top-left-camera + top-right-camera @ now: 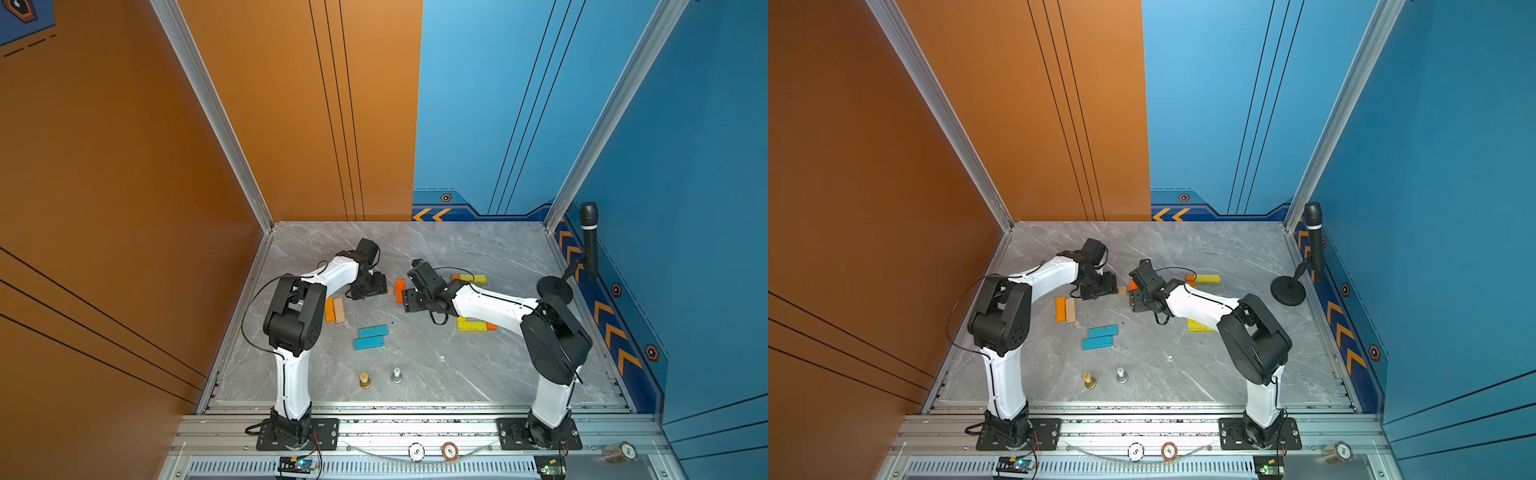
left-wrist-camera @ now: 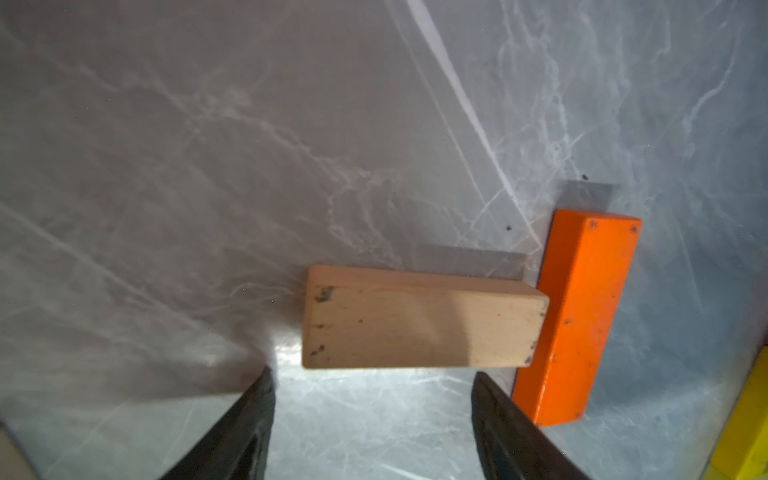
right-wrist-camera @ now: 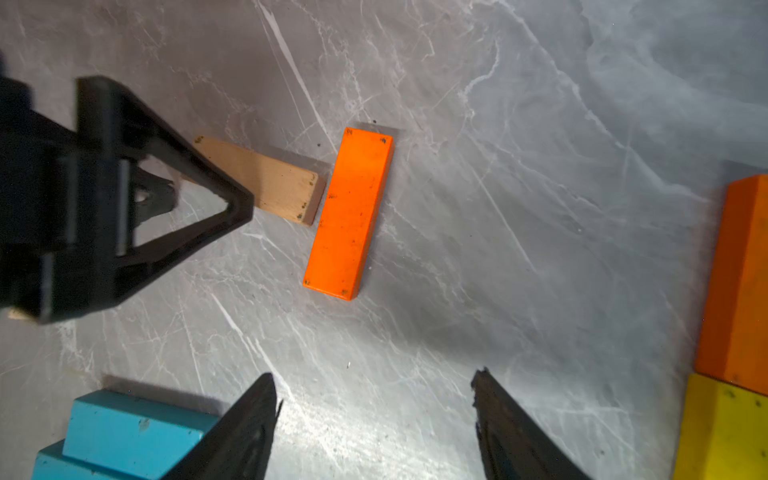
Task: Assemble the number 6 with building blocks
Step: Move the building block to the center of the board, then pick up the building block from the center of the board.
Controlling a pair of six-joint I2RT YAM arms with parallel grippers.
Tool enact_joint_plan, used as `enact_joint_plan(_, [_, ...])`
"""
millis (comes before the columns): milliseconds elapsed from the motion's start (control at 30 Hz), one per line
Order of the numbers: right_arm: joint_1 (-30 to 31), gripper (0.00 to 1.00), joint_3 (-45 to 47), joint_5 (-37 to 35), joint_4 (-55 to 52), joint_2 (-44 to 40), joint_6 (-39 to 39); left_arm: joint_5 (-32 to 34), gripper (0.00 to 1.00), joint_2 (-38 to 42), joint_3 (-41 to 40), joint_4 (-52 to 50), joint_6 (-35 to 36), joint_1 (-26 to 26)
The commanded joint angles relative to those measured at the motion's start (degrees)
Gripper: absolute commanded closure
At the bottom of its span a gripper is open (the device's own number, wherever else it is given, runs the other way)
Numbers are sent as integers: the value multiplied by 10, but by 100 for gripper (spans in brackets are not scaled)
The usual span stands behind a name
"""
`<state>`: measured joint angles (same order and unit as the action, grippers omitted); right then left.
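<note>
Building blocks lie flat on the grey marbled desk (image 1: 478, 249), and an orange plank (image 1: 400, 290) near the middle is the mark for placing the rest. A tan plank (image 2: 419, 328) lies at a right angle to it, one short end against the orange plank's long side or just shy of it; I cannot tell which. The left claw (image 2: 372, 372) hovers low over the tan plank's end away from the orange plank, its fingers (image 2: 249, 428) spread and nothing between them. The right claw (image 3: 374, 374) hangs just beside the orange plank on the opposite side, spread as well and empty.

Past the tan plank from the orange plank, an orange-and-tan pair (image 1: 334, 309) lies side by side, touching. Two teal planks (image 1: 370, 337), side by side and staggered, sit nearer the arm bases than the orange plank. On the right arm's side of it are a yellow plank (image 1: 476, 278) with an orange one at its end, and a yellow-and-orange cluster (image 1: 471, 326) partly hidden under that arm. A gold figure (image 1: 365, 380) and a silver figure (image 1: 397, 375) stand upright well apart from the orange plank, toward the bases
</note>
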<state>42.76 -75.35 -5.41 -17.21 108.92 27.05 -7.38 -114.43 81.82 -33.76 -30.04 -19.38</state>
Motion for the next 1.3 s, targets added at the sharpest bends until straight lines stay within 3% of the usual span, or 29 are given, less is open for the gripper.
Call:
enact_joint_plan(0, [5,27,-55,-9,-56,37,3,-20,23,47,-22,13,-16,10])
enact_joint_plan(333, [11,36,-163,-19,-111,137,9,-6,19,96,-61,28,-41,44])
enact_joint_plan(600, [11,42,-199,-36,-132,173,11,25,16,75,-50,16,-32,43])
enact_joint_plan(767, [10,54,-224,-41,-144,192,12,38,15,53,-39,16,-28,35])
enact_joint_plan(833, [8,66,-227,-39,-145,193,13,40,15,42,-29,12,-24,30])
enact_joint_plan(967, [-1,85,-222,-22,-146,175,18,45,15,18,-4,4,-17,20])
enact_joint_plan(1267, [-10,86,-109,-27,-109,21,30,53,15,-32,43,-7,-9,-6])
